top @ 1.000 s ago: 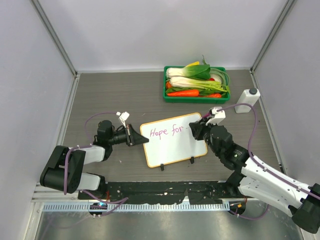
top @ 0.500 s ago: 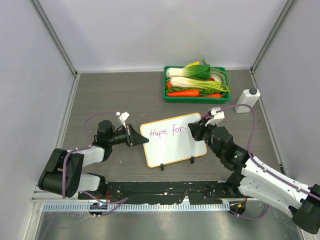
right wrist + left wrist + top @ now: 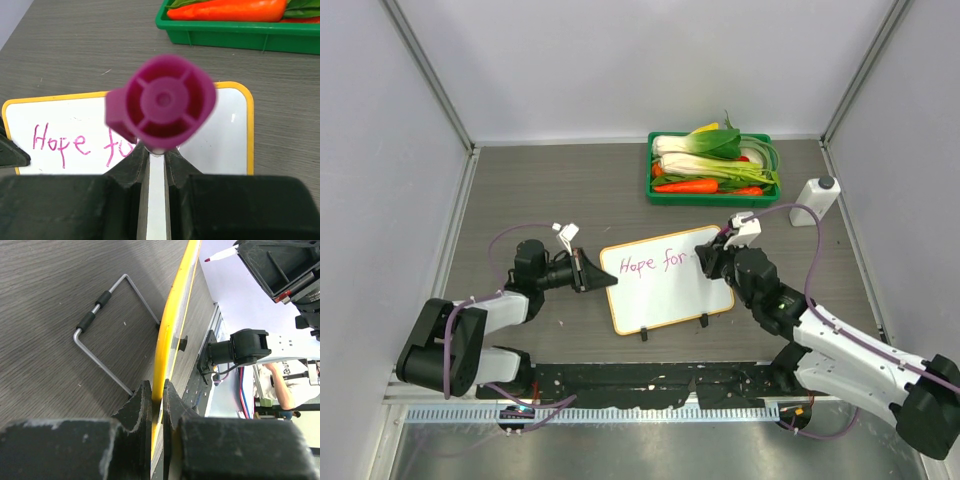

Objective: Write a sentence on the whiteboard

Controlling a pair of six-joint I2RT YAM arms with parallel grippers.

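Note:
The whiteboard (image 3: pixel 665 285) stands tilted on the table with an orange rim and two black clip feet. Pink writing (image 3: pixel 655 264) on it reads "Hope for"; it also shows in the right wrist view (image 3: pixel 62 142). My left gripper (image 3: pixel 603 281) is shut on the board's left edge; the left wrist view shows the yellow rim (image 3: pixel 167 340) pinched between the jaws. My right gripper (image 3: pixel 705 256) is shut on a magenta marker (image 3: pixel 162 107), held tilted over the board's upper right part. The marker's tip (image 3: pixel 207 259) shows in the left wrist view.
A green tray (image 3: pixel 712 190) of vegetables stands at the back right. A white bottle (image 3: pixel 814 201) stands to the right of it. A wire stand (image 3: pixel 107 335) is behind the board in the left wrist view. Grey walls enclose the table.
My right gripper with the marker has shifted slightly left and toward the board's top edge. The left gripper and the board have not moved.

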